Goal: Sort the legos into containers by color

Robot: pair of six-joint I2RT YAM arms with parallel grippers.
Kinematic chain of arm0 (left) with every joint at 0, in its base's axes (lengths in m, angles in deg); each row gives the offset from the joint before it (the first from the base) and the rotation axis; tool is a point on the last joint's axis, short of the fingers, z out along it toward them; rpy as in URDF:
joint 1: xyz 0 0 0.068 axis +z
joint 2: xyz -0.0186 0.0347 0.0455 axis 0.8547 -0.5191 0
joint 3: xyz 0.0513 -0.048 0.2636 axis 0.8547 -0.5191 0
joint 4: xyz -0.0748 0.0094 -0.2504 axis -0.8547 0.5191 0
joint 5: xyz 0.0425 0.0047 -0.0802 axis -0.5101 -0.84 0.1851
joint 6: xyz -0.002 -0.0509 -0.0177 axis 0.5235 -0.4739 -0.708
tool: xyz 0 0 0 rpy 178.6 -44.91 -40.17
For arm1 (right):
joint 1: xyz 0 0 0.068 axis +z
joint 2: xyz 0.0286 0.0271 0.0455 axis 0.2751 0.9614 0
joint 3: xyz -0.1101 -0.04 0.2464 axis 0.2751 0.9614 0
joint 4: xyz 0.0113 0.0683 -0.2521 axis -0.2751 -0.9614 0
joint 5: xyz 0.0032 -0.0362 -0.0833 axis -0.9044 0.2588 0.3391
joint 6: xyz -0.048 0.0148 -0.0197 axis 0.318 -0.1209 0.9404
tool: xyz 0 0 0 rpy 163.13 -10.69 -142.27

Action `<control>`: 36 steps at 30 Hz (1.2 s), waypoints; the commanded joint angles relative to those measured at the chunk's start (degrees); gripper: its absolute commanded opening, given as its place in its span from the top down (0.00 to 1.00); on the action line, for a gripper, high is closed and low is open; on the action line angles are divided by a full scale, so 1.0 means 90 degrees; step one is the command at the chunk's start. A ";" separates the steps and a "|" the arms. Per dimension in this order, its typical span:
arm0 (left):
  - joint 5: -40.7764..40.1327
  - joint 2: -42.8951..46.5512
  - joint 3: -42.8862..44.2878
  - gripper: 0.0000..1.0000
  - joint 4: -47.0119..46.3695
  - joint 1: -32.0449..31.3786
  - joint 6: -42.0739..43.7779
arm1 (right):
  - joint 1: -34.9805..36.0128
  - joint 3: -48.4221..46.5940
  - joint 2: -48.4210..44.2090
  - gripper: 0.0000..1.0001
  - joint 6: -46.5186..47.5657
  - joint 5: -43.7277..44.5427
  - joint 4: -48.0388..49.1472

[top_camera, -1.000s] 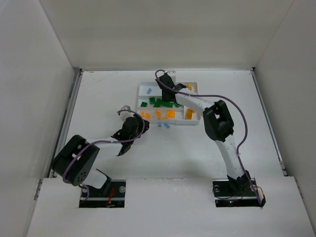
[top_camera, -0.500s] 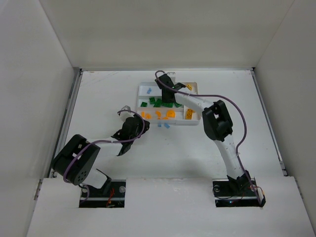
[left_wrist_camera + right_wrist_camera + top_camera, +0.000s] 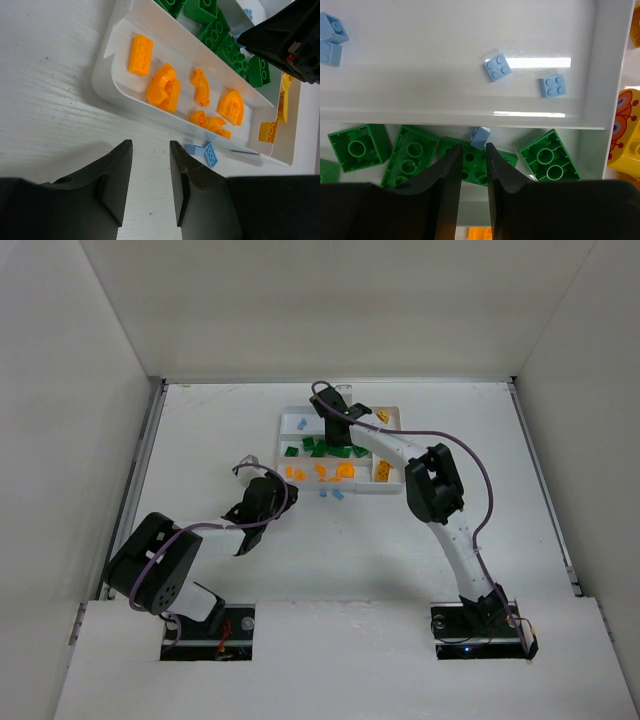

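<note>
Just over a divider wall (image 3: 395, 118) of the tray (image 3: 420, 70), right hand (image 3: 471, 147) poised over a light blue brick (image 3: 480, 136), left hand (image 3: 150, 147) slightly spread above open surface (image 3: 45, 75) beside the near rim (image 3: 107, 92).

A big white table (image 3: 200, 440) sits inside a white box. A left wall (image 3: 60, 390), a back wall (image 3: 330, 300) and a right wall (image 3: 600, 390) stand around it. A thin grey strip (image 3: 138, 475) runs down each side. A white board (image 3: 340, 660) lies across the front. Up close, the table top shows faint lines and tiny dark specks.
</note>
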 commanded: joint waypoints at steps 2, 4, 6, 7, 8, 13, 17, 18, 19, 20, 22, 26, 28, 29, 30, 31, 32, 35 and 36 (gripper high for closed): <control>0.0072 0.0219 -0.0120 0.67 -0.0312 0.0066 -0.0086 | 0.0035 -0.0345 0.0098 0.70 -0.0124 0.0057 -0.0225; 0.0072 0.0258 -0.0149 0.67 -0.0312 0.0115 -0.0086 | 0.0035 -0.0393 0.0117 0.72 -0.0125 0.0048 -0.0264; 0.0091 0.0335 -0.0188 0.67 -0.0312 0.0193 -0.0086 | 0.0035 -0.0462 0.0146 0.73 -0.0115 0.0048 -0.0322; 0.0111 0.0365 -0.0207 0.67 -0.0312 0.0222 -0.0086 | 0.0035 -0.0491 0.0166 0.73 -0.0095 0.0048 -0.0361; 0.0121 0.0384 -0.0217 0.67 -0.0312 0.0261 -0.0086 | 0.0044 -0.0530 0.0185 0.73 -0.0095 0.0057 -0.0400; 0.0189 0.0512 -0.0286 0.67 -0.0312 0.0369 -0.0076 | 0.0054 -0.0774 0.0312 0.73 -0.0047 0.0087 -0.0557; 0.0189 0.0590 -0.0305 0.67 -0.0312 0.0379 -0.0047 | 0.0035 -0.0901 0.0371 0.76 -0.0046 0.0057 -0.0635; 0.0189 0.0599 -0.0305 0.67 -0.0312 0.0379 -0.0046 | 0.0035 -0.0921 0.0381 0.77 -0.0046 0.0057 -0.0645; 0.0189 0.0609 -0.0315 0.67 -0.0312 0.0379 -0.0046 | 0.0025 -0.0931 0.0391 0.78 -0.0056 0.0077 -0.0645; 0.0189 0.0609 -0.0315 0.67 -0.0312 0.0379 -0.0046 | 0.0025 -0.0931 0.0391 0.78 -0.0066 0.0087 -0.0645; 0.0189 0.0619 -0.0325 0.67 -0.0312 0.0379 -0.0046 | 0.0025 -0.0931 0.0391 0.80 -0.0086 0.0106 -0.0645; 0.0189 0.0648 -0.0325 0.67 -0.0312 0.0379 -0.0037 | 0.0025 -0.0882 0.0381 0.85 -0.0066 0.0204 -0.0606; 0.0189 0.0668 -0.0335 0.67 -0.0312 0.0379 -0.0027 | 0.0025 -0.0726 0.0303 0.87 -0.0066 0.0204 -0.0441; 0.0189 0.0668 -0.0335 0.67 -0.0312 0.0379 -0.0027 | 0.0025 -0.0658 0.0264 0.87 -0.0066 0.0185 -0.0363; 0.0180 0.0668 -0.0335 0.67 -0.0312 0.0379 -0.0017 | 0.0025 -0.0541 0.0196 0.87 -0.0076 0.0136 -0.0246; 0.0180 0.0658 -0.0335 0.67 -0.0312 0.0379 -0.0017 | 0.0025 -0.0443 0.0128 0.88 -0.0076 0.0136 -0.0138; 0.0180 0.0648 -0.0335 0.67 -0.0312 0.0379 -0.0017 | 0.0035 -0.0346 0.0059 0.88 -0.0076 0.0155 -0.0040; 0.0170 0.0639 -0.0325 0.67 -0.0312 0.0369 -0.0008 | 0.0035 -0.0082 -0.0204 0.89 -0.0085 0.0194 0.0253; 0.0179 0.0629 -0.0315 0.67 -0.0312 0.0359 -0.0007 | 0.0035 0.0006 -0.0292 0.89 -0.0095 0.0204 0.0331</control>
